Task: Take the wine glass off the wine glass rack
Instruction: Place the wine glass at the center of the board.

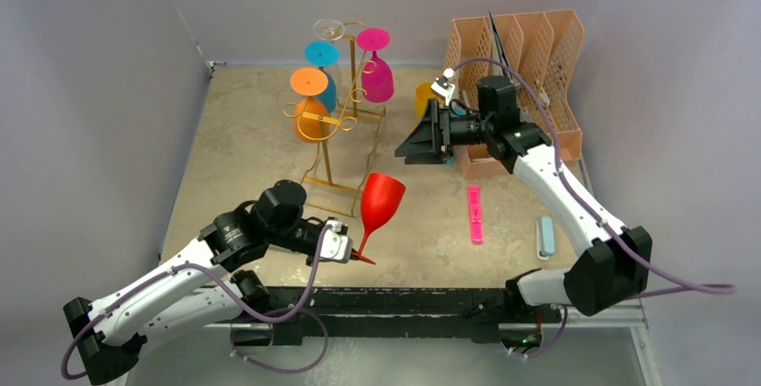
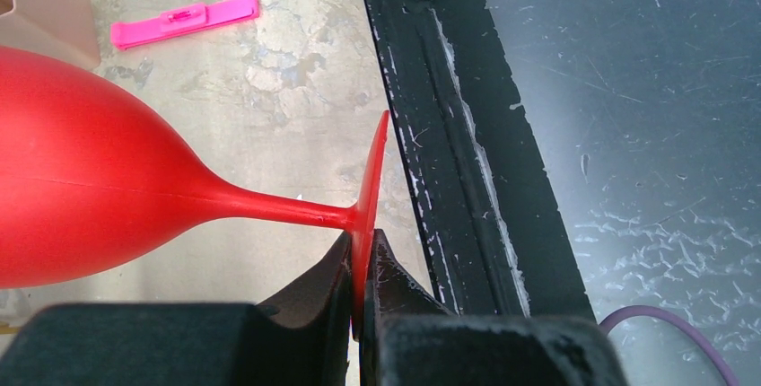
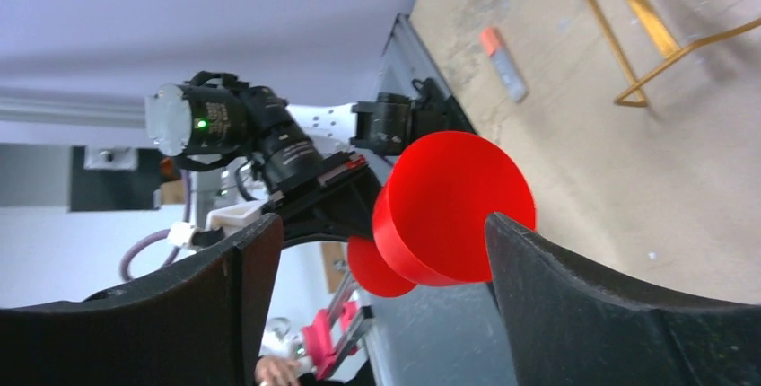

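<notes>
One red wine glass [image 1: 381, 199] is shown off the gold wine glass rack [image 1: 328, 148], tilted just to its near right, its foot pinched by the left gripper [image 1: 353, 255], while the right gripper [image 1: 408, 146] is spread wide and empty farther right.

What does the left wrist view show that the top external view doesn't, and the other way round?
Left wrist only: a close look at the left gripper pinching the red wine glass by the rim of its foot. Top external only: the gold rack with coloured glasses hanging on it, the peach organiser, and the right gripper open in front of it. Both: the red wine glass and the pink strip.
</notes>
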`<state>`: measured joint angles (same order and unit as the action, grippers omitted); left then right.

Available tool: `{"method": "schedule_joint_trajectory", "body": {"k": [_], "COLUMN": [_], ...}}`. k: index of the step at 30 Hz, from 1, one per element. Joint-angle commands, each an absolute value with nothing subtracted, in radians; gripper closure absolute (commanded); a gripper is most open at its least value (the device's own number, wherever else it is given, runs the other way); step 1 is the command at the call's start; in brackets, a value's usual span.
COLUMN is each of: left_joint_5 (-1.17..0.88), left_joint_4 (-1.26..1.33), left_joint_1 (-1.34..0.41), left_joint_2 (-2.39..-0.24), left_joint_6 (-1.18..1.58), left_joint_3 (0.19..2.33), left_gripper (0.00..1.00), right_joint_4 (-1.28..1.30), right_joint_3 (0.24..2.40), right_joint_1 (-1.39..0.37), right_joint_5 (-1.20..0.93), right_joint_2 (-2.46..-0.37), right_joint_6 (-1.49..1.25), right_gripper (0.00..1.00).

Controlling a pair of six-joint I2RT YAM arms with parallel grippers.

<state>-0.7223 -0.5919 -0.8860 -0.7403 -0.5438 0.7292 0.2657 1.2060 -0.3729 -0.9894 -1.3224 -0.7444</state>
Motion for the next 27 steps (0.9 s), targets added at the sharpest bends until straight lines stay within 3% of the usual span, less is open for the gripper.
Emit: {"method": "schedule_joint_trajectory", "body": {"k": [1, 6, 12, 17, 27], "left_joint_5": [-0.77, -0.774, -0.772, -0.774, -0.798], "left_joint_4": [-0.542, -0.553, -0.576, -0.602, -0.658], "left_joint_1": [-0.888, -0.888, -0.888, -0.888, -0.889], "left_joint_2": [-0.743, -0.753, -0.758, -0.762, -0.756], "left_joint_6": [-0.583, -0.595, -0.61, -0.618, -0.622], "left_joint_3": [0.76, 0.77, 0.795, 0.819, 0.824], "left_gripper": [1.0, 1.0, 1.0, 1.0, 1.0], "right_joint_4": [0.193, 0.208, 0.467, 0.614, 0.539], "right_joint_3": [1.263, 1.263, 1.343, 1.402, 1.384], "right_joint_1": [-0.375, -0.42, -0.476, -0.481, -0.474], "right_joint_5": [-1.197, -1.237, -1.226, -1.215, -1.072], "right_joint_2": [-1.364, -1.383, -1.435, -1.444, -1.39], "right_joint_6": [-0.813, -0.811, -0.647, -0.522, -0.553], "right_gripper": [0.19, 0.3, 0.44, 0.44, 0.3]}}
